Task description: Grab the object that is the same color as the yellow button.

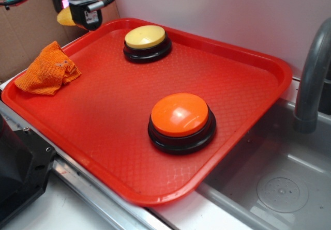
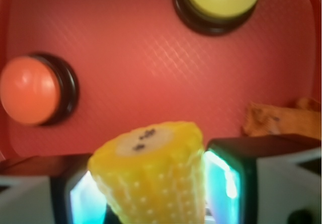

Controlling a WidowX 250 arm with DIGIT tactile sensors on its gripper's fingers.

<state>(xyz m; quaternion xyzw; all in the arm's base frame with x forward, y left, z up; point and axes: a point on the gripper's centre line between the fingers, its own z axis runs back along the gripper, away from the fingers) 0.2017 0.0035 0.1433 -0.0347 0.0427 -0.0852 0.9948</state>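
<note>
Pinching corn cob (image 2: 151, 176), end effector (image 2: 151, 194) raised above red tray (image 1: 248, 106) corner.

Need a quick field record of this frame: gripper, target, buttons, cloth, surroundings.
gripper: shut on corn, raised over the tray's far left corner
corn: yellow, between the fingers, clear of the tray
yellow button: far side of the tray
orange button: near middle of the tray
cloth: orange, crumpled on the left rim
tray: red, laid partly over the sink
sink: at right, faucet behind it
</note>
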